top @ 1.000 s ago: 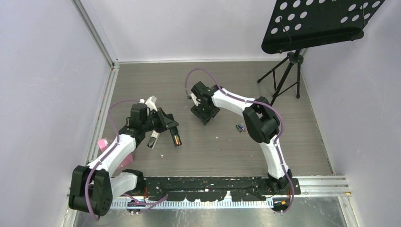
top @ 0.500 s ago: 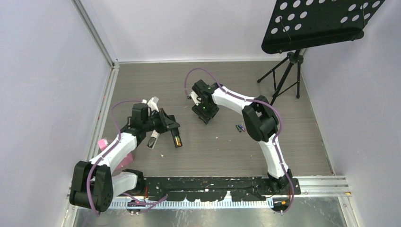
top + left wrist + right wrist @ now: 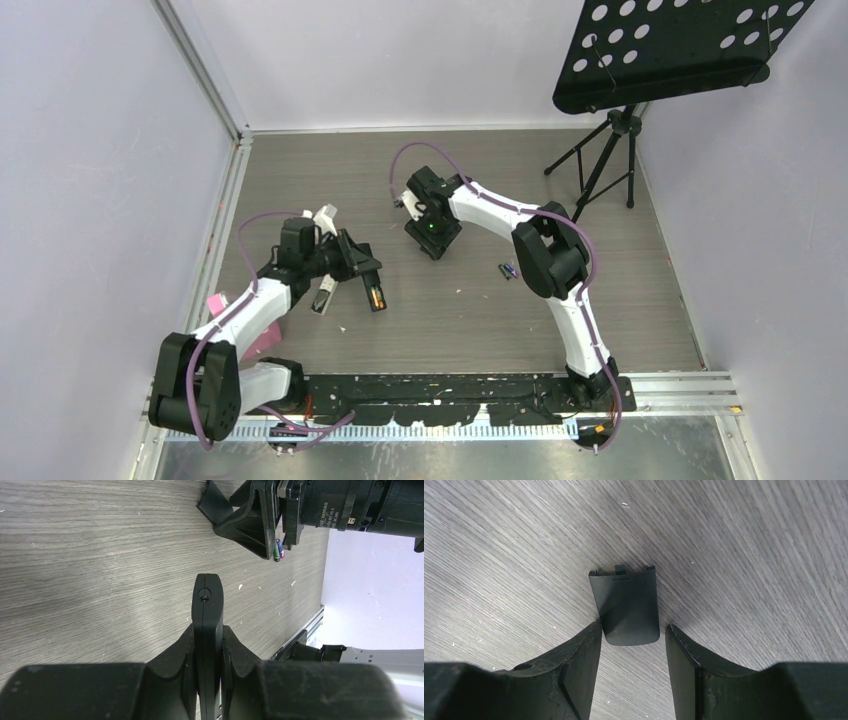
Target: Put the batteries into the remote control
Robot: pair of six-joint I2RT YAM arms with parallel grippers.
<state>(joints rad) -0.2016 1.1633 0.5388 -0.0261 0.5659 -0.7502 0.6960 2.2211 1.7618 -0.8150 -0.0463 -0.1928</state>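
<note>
My left pincer (image 3: 207,632) clenched on remote control (image 3: 207,597), edge-on. My right pincer (image 3: 634,627) released, straddling battery cover (image 3: 624,597) flat on surface (image 3: 749,555). Loose batteries (image 3: 508,269) right of it.

Bright, even overhead light; we see only soft shadows on the table (image 3: 470,320). Wrist views: woodgrain sharp, the fingers (image 3: 574,675) nearest the lens dark and soft-edged.

Remote control (image 3: 206,600): left of centre, clamped edge-on in left tool (image 3: 207,630). Battery cover (image 3: 626,605): flat on counter (image 3: 450,330), behind centre, between fingers of right tool (image 3: 634,627). Batteries (image 3: 508,270): on counter, right of cover. Stand (image 3: 610,150): far right corner.
</note>
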